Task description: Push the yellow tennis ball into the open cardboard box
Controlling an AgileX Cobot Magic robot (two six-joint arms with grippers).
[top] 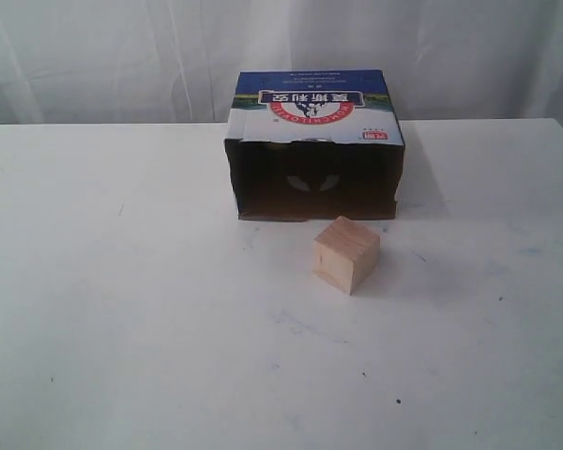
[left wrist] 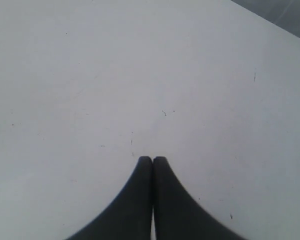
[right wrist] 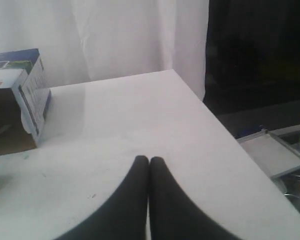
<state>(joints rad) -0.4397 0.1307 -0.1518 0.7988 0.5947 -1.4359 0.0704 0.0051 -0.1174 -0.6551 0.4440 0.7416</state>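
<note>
The exterior camera showed the open cardboard box (top: 314,122) lying mouth-forward on the white surface (top: 122,328), a pale wooden cube (top: 346,253) just before it, no arm in sight and the yellow tennis ball nowhere visible, perhaps hidden in the dark interior. The left wrist camera found the left gripper (left wrist: 152,160) clenched, empty, over bare surface. The right wrist camera had the right gripper (right wrist: 149,160) clenched and empty too, apart from the box; a good push would likely mean finding the ball first, then driving it straight at the mouth, clear of the cube.

Upside-down Chinese lettering tops cardboard box (top: 314,112)
</note>
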